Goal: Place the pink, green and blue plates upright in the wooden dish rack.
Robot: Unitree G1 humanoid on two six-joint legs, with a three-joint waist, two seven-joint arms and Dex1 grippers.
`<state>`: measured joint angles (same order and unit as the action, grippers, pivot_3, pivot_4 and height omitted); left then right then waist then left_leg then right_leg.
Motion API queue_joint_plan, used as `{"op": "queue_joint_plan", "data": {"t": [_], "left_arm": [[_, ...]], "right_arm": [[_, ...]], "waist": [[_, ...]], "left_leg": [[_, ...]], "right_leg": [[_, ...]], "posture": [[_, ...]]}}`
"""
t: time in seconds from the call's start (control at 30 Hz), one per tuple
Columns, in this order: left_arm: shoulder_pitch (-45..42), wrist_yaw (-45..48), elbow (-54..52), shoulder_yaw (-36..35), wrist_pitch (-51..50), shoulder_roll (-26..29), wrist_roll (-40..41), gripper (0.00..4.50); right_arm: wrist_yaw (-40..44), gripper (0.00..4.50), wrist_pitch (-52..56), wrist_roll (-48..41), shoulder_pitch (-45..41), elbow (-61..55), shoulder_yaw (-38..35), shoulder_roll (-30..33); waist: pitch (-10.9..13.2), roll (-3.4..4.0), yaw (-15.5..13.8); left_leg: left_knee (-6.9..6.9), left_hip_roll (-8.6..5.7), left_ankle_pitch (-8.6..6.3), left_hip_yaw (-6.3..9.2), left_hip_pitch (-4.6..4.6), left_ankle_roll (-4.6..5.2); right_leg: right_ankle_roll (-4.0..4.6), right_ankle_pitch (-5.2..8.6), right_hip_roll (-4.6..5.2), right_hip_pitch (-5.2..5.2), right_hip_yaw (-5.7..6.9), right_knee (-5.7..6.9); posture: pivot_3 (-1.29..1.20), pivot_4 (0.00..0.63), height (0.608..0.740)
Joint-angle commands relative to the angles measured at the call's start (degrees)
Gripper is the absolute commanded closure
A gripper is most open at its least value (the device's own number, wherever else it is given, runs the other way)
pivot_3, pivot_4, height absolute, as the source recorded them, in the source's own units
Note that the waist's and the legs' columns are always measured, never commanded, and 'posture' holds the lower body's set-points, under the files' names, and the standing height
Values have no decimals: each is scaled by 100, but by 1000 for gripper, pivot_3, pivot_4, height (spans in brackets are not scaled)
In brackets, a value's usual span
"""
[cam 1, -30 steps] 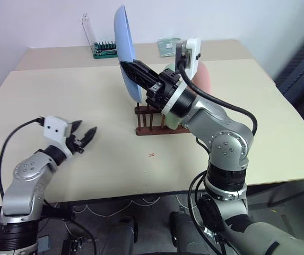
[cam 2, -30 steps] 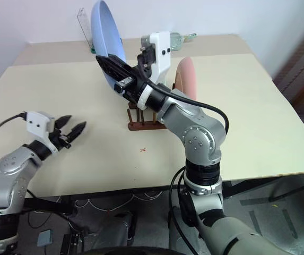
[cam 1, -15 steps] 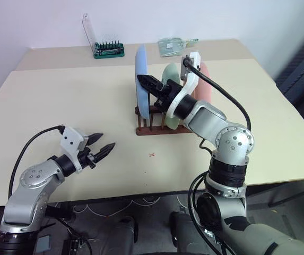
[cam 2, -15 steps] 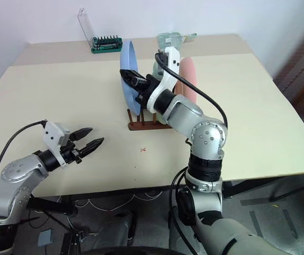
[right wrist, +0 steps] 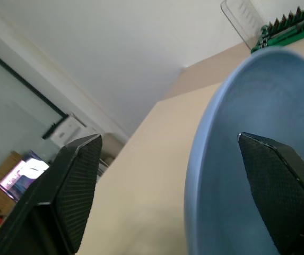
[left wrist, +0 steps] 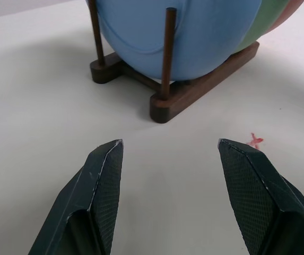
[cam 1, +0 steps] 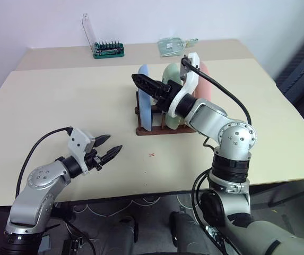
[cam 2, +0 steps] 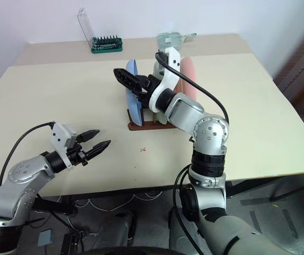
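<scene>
Dark reddish-brown wood forms the dish rack (cam 1: 157,129), which is set near the middle of the cream table (cam 1: 61,101). Three plates are stood upright in it, side by side: the blue plate (cam 1: 145,101) at the rack's left end, the green plate (cam 1: 170,75) in the middle slot, and the pink plate (cam 1: 205,85) at the right end. In the left wrist view the blue plate (left wrist: 183,32) is seen seated between thin pegs. The right gripper (cam 1: 147,85) is held over the rack with its fingers spread wide; the blue plate's rim lies between them, and neither finger is seen to press it. The left gripper (cam 1: 108,146) is held low over the table, well apart from the rack, its fingers parted and empty. A small red mark (cam 1: 152,155) is seen on the table before the rack, and a green tray of tool bits (cam 1: 108,50) at the far edge.
</scene>
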<state>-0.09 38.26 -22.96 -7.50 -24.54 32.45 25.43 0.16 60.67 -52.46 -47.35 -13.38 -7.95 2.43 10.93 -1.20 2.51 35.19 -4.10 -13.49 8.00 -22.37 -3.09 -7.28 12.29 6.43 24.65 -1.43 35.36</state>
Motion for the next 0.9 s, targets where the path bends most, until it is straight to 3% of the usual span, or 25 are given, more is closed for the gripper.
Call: {"op": "queue_joint_plan", "data": {"t": [0.03,0.17,0.27,0.43,0.57,0.73,0.9], "left_arm": [[-17,-16,-186,24,38,-13,11,1581],[-35,14,-171,97,73,-44,-3,1581],[-109,65,-52,316,131,-121,-69,1581],[-344,73,304,380,241,-208,-157,1581],[-553,181,746,339,437,-160,-244,1581],[-702,212,1127,203,587,-140,-271,1581],[-567,228,1226,-76,660,17,-261,1581]], "right_arm": [[731,661,-560,687,-333,-688,725,615],[1412,661,-1021,1258,-402,-1003,1206,1302],[2108,661,-1972,2038,-119,-1443,1152,2321],[2929,661,-2357,1676,893,-1403,-464,3460],[4132,661,-2247,1227,2702,-1223,-1949,4323],[4601,661,-2796,1666,4080,-923,-2117,4426],[4352,661,-3595,2428,4231,-295,-1552,4081]], "waist": [[0,1,0],[-1,0,0],[0,0,-64],[-3,-4,-194],[-4,-3,-243],[-6,16,-151],[-8,18,-141]], "left_leg": [[1,0,0,0,0,1],[1,1,-1,-1,0,1],[4,-2,-2,0,-4,3],[12,-2,-7,-3,-4,12],[16,-2,-13,-9,-2,23],[18,4,-17,-30,9,31],[20,10,-17,-37,18,30]], "right_leg": [[0,0,0,0,0,0],[-1,0,0,-1,1,-1],[-1,1,1,-6,2,-11],[-3,1,2,-22,5,-29],[-3,2,6,-29,6,-32],[-4,3,7,-31,-4,-29],[-4,3,5,-33,-4,-26]], "posture": [[0,150,740],[0,150,740],[0,150,740],[0,150,740],[0,150,740],[0,150,740],[0,150,740]]}}
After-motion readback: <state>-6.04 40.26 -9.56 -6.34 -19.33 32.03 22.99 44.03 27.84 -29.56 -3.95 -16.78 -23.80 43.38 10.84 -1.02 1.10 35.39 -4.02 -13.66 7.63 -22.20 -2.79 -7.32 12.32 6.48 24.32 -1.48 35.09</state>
